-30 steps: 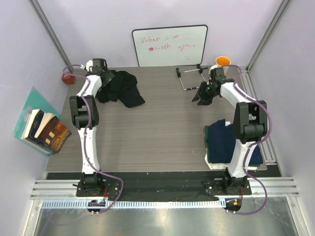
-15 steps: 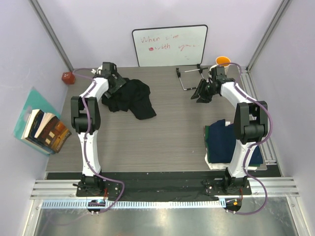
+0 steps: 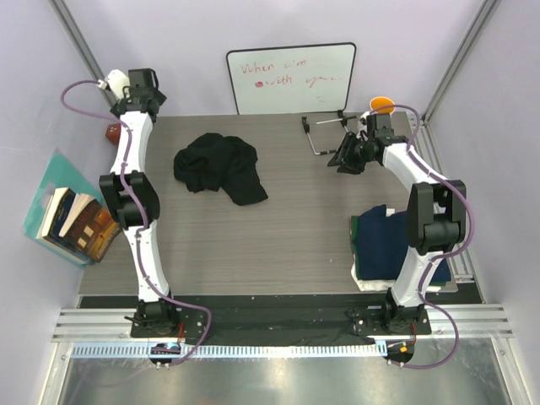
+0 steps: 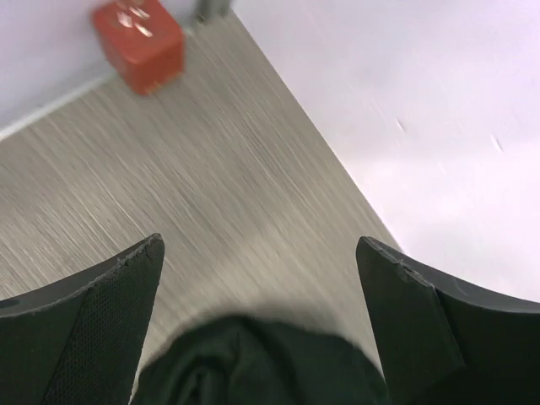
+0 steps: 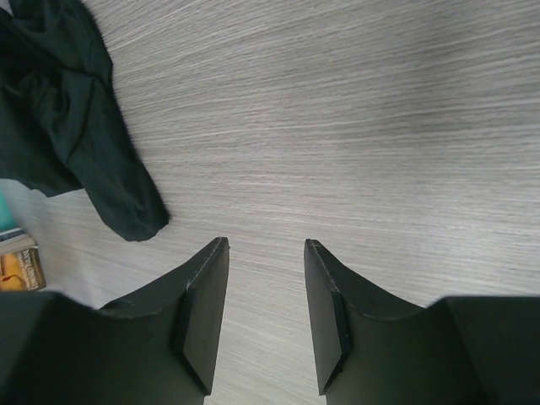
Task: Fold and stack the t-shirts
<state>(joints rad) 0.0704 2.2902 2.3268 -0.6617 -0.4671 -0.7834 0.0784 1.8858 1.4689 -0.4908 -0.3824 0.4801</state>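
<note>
Two claws stand open and empty. Well left of the whiteboard (image 3: 291,78), near a red block (image 4: 148,42), the left gripper (image 4: 259,245) hangs raised, its jaws spread wide with nothing between them. The crumpled black t-shirt (image 3: 219,166) lies untouched on the table (image 3: 287,219), in front of the whiteboard's left end. In front of the whiteboard's right end, the right gripper (image 5: 266,242) hovers over bare wood with its jaws parted. Farther right and nearer, a folded navy t-shirt (image 3: 375,240) tops a stack.
</note>
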